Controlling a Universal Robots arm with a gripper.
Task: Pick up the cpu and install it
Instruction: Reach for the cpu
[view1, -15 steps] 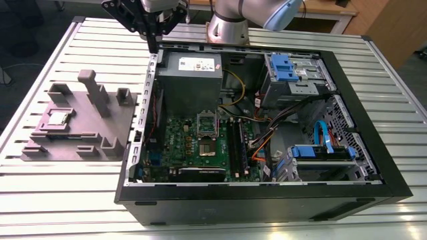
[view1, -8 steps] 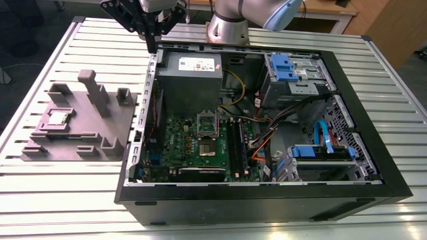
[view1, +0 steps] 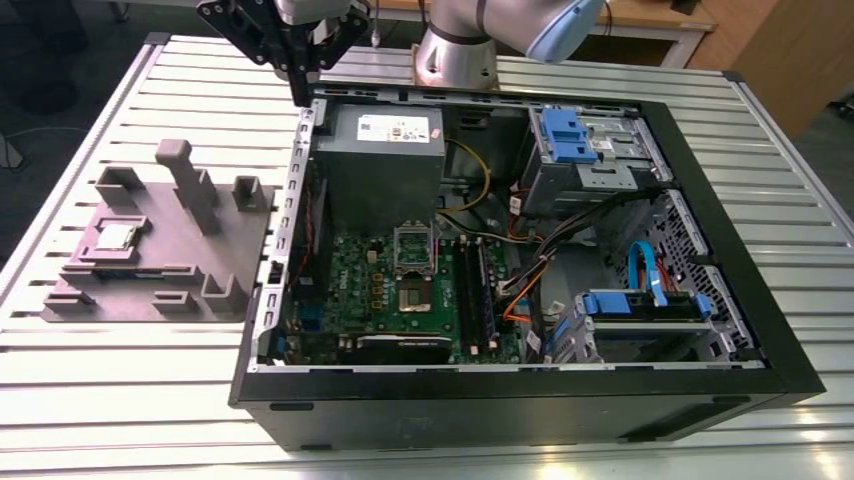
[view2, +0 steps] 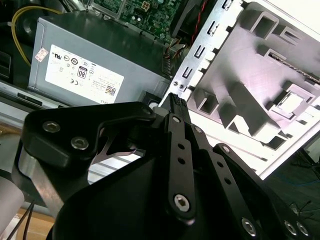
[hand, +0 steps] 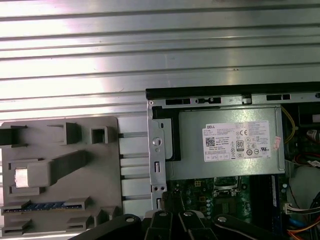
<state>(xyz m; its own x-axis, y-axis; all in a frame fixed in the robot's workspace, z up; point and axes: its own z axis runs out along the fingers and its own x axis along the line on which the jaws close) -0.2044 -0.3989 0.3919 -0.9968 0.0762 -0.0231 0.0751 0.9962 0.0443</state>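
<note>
PC case (view1: 534, 405): black, on its side, open side up; near wall runs across the bottom of the exterior view. Stands on slatted metal table (view1: 120, 420).

Inside the case, lower ctr: green motherboard (view1: 380, 290), w/ black RAM sticks (view1: 477, 290) standing on edge along its side toward the exterior view's right.

Lower right: drive cage (view1: 641, 310) w/ blue tabs; orange cables (view1: 527, 290) between it and the board.

Upper right: second cage (view1: 577, 140), blue bracket on top.

Upper ctr: grey power supply (view1: 380, 160), white label, against the case's far wall.

Outside the case, mid-left of the exterior view: grey holder block (view1: 187, 265) on the table, just beside the case wall.

cpu (view1: 118, 236): flat in a square recess on the holder block's left part, metal top up. Also in both wrist views, e.g. (hand: 22, 176).

gripper (view1: 304, 92): upper left of the exterior view, pointing down over the case's far corner nearest the block. Jaws closed together, holding nothing; well apart from the cpu.

Arm base (view1: 454, 55): top ctr, behind the case.
</note>
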